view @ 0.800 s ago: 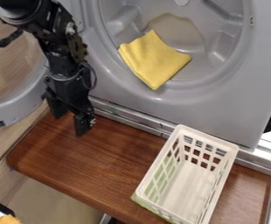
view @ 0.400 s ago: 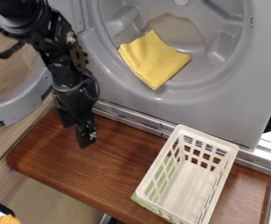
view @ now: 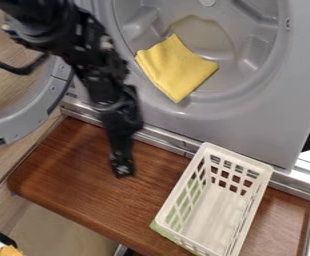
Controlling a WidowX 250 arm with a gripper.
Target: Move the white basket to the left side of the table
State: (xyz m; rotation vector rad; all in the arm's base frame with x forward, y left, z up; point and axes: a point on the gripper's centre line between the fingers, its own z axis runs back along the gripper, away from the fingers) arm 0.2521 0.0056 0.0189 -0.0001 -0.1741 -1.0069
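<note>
The claw (view: pixel 123 169) points down over the desk, to the left of the white basket (view: pixel 211 202) and apart from it; I cannot tell how far it is open or whether it has hold of anything. The basket stands upright on the right part of the desk, oblong and open-topped, with a smooth rim, rows of squarish holes through its walls and a pale floor inside. It lies slantwise, and something pale green (view: pixel 161 230) shows along its lower left edge and through the holes.

Around the basket, the desk (view: pixel 71 185) is reddish-brown, grained wood with a rounded corner at the far left. Behind the basket run a metal rail (view: pixel 171 142) and a grey panel (view: pixel 251 112) with a large round recess. A yellow cloth (view: pixel 176 70), roughly square, rests on the recess's lower lip, above and left of the basket. Farther left is a grey ring-shaped door (view: pixel 17 122).

I count one basket, one cloth and one ring-shaped door.
</note>
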